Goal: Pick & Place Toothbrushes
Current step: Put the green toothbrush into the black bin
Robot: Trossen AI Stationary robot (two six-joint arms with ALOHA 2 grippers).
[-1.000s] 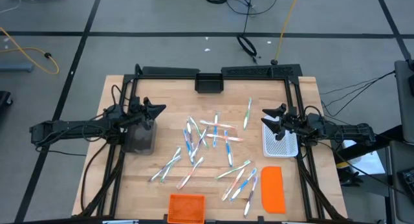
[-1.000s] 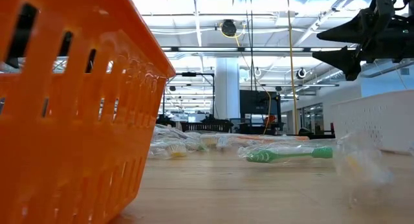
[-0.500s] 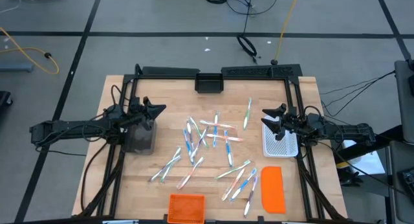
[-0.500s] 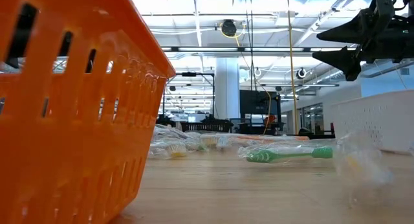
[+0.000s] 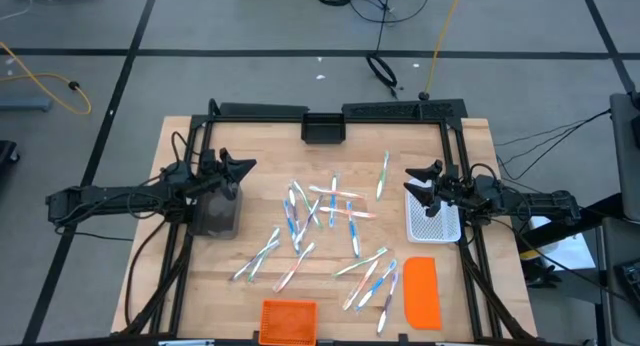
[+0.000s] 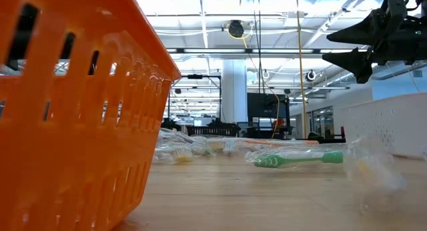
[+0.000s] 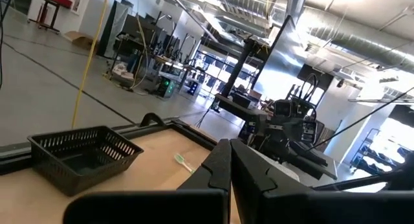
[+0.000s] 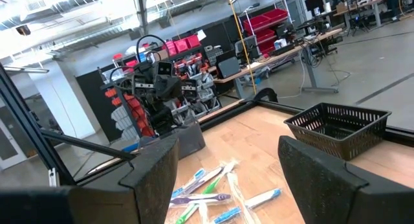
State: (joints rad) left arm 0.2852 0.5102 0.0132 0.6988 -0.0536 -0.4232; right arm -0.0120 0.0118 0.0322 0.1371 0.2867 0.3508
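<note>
Tool on the right (image 5: 423, 185) hangs spread over the white basket (image 5: 436, 224); left tool (image 5: 243, 172) pressed together. No toothbrushes (image 5: 325, 231) picked yet; reaching comes next.

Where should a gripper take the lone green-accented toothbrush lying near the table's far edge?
Grip the thin green-accented toothbrush mid-handle, coming straight down with the fingers across its width. It lies flat and alone on the wooden table, clear of the scattered pile.
</note>
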